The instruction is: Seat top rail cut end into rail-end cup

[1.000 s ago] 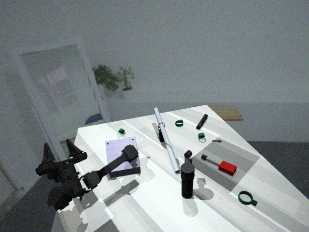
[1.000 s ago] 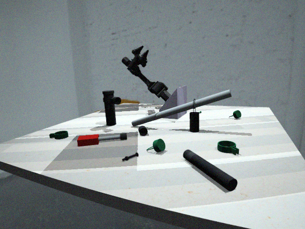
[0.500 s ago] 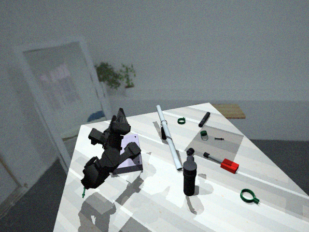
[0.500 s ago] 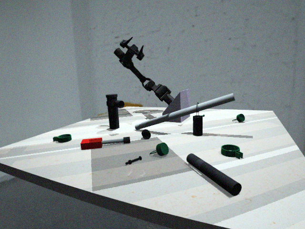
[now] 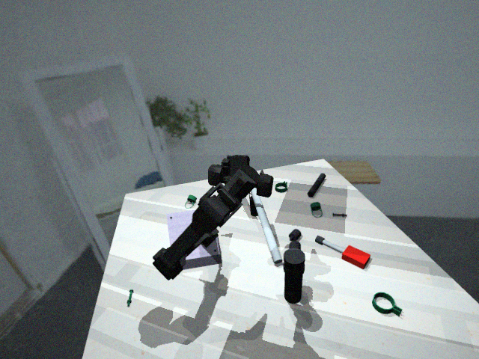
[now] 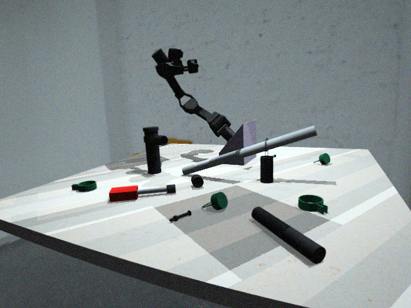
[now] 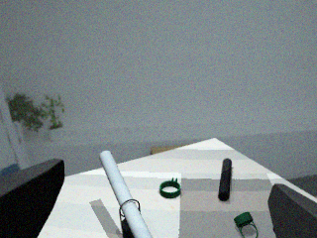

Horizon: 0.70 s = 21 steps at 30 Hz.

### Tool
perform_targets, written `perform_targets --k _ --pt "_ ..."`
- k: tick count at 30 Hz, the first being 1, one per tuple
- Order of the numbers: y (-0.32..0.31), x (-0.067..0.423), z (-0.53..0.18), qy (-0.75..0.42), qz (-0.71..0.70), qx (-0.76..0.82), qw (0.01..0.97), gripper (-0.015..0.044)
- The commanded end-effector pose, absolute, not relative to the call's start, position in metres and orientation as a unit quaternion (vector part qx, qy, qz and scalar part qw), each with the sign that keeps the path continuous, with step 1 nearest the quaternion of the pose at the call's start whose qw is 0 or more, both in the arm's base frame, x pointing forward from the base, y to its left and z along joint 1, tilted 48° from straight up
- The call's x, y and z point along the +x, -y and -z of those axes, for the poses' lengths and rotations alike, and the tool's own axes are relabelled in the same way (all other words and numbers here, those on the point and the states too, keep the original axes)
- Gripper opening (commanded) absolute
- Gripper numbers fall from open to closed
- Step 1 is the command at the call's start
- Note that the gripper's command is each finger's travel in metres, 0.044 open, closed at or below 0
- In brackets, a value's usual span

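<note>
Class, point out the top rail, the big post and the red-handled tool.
top rail (image 6: 252,150), exterior view, mid-shaft
big post (image 6: 153,155), exterior view, upright body
red-handled tool (image 5: 355,256), top view, red handle

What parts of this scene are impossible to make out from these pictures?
- Top view: the far end of the long grey metal rail lies behind the black arm.
- Wrist view: the rail's near end is cut off by the bottom edge.
- Exterior view: the open pincer is too small to show separate fingers.
</note>
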State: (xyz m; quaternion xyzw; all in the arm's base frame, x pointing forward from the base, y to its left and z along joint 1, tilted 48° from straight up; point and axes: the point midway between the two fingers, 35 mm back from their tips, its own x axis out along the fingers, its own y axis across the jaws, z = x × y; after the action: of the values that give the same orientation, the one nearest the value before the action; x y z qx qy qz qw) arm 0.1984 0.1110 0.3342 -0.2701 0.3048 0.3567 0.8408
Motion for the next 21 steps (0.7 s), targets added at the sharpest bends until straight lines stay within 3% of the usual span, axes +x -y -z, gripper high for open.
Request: perform_targets --k 1,9,15,21 --pt "-0.104 0.226 -0.285 -0.424 -0.265 -0.231 0.835 0.044" --pt "-0.068 0.259 -0.175 -0.578 0.07 -0.204 0.787 0.044" --pt "-0.039 0.265 -0.122 -0.499 0.312 -0.264 0.764 0.044" --pt "-0.037 0.266 -0.118 -0.479 0.333 -0.273 0.765 0.044"
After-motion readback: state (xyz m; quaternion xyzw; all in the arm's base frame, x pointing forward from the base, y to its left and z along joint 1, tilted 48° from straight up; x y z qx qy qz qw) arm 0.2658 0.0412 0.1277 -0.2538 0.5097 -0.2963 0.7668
